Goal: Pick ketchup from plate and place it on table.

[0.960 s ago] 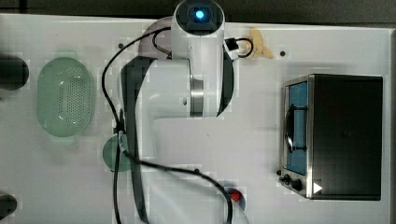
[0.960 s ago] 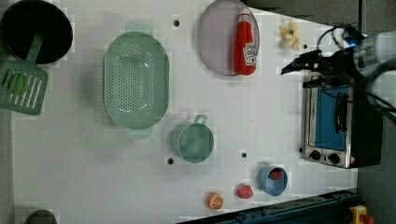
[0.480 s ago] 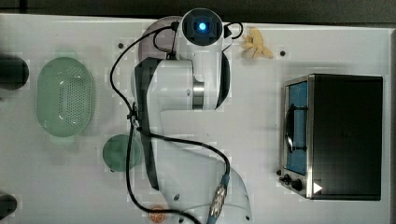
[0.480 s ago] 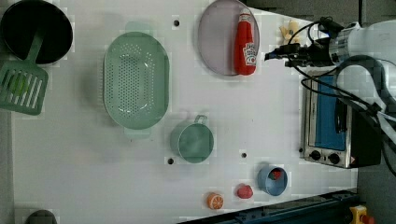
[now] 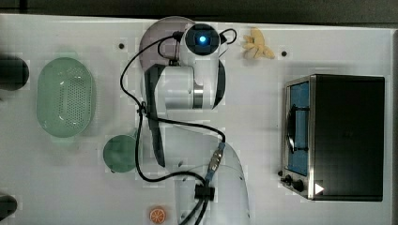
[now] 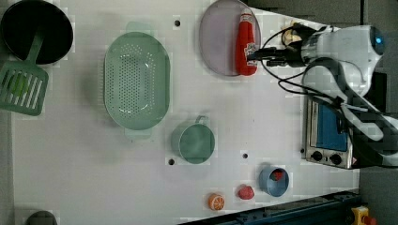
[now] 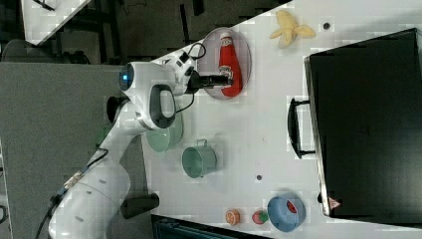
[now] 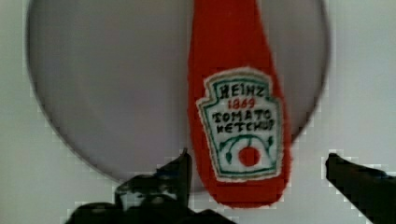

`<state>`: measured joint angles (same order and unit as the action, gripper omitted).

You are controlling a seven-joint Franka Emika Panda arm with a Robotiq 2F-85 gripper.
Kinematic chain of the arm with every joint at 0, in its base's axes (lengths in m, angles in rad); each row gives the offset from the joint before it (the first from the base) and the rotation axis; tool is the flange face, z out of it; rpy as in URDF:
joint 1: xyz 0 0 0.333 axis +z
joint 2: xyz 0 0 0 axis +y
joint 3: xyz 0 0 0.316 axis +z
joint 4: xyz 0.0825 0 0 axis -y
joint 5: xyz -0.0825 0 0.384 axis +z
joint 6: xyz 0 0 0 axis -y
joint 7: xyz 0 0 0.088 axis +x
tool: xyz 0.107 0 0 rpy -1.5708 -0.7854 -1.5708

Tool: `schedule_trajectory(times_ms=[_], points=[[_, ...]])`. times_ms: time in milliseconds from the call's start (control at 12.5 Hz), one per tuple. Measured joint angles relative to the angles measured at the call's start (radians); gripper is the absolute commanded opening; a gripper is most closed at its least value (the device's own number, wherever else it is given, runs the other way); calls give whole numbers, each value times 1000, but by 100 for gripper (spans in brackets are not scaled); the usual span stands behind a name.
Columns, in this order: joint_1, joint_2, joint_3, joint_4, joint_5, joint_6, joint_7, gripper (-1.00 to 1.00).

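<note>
The approach to the pick is in hand: the gripper (image 8: 257,163) is poised over the ketchup (image 6: 244,42), which lies flat on the plate (image 6: 217,42), not yet gripped. The fingers (image 8: 180,170) are spread wide, one on each side of the bottle's labelled lower body, holding and touching nothing. A further descent is judged to be needed next, then closure across the bottle, before it is carried to the bare surface (image 6: 263,122) beyond the plate.
</note>
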<state>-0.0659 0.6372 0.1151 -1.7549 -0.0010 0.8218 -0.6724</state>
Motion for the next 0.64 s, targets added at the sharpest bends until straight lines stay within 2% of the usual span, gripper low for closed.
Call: schedule_trajectory(times_ms=[560, 640], points=[[14, 129, 3, 8, -7, 169, -12, 100], [17, 138, -1, 8, -6, 180, -12, 90]])
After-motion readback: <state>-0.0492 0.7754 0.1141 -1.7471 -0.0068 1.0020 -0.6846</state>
